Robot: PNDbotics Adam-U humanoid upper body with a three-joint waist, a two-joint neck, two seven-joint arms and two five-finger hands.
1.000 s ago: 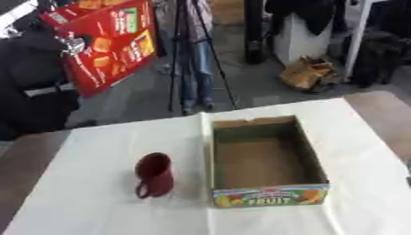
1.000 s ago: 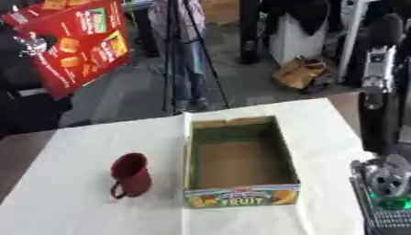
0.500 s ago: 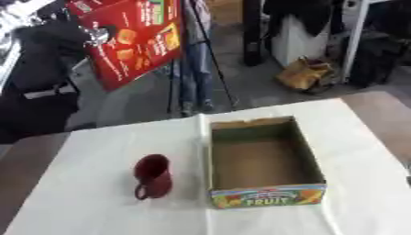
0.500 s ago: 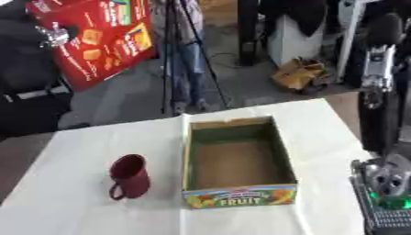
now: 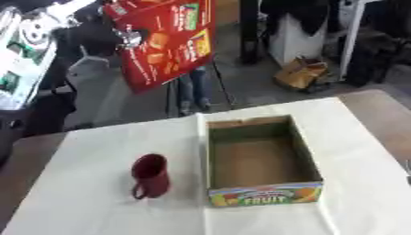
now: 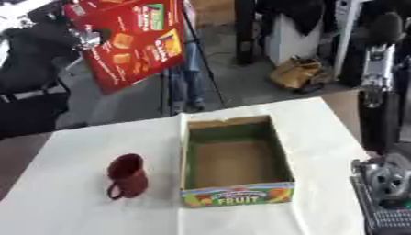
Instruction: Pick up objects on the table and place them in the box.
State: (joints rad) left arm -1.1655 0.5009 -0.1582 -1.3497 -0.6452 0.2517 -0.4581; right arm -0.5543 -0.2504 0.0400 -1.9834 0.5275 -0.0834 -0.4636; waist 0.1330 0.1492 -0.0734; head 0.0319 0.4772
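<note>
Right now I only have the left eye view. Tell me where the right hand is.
Observer: The right hand shows at the upper right edge of the right eye view, right of the box and apart from it.
Operator: My left hand holds the red packet up high. Report anything above the right hand.
Observer: The black upright part is the hand itself, beside the table's right edge.

Dark red mug (image 5: 151,176); brown box (image 5: 258,167) w/ multicolour fruit print.
</note>
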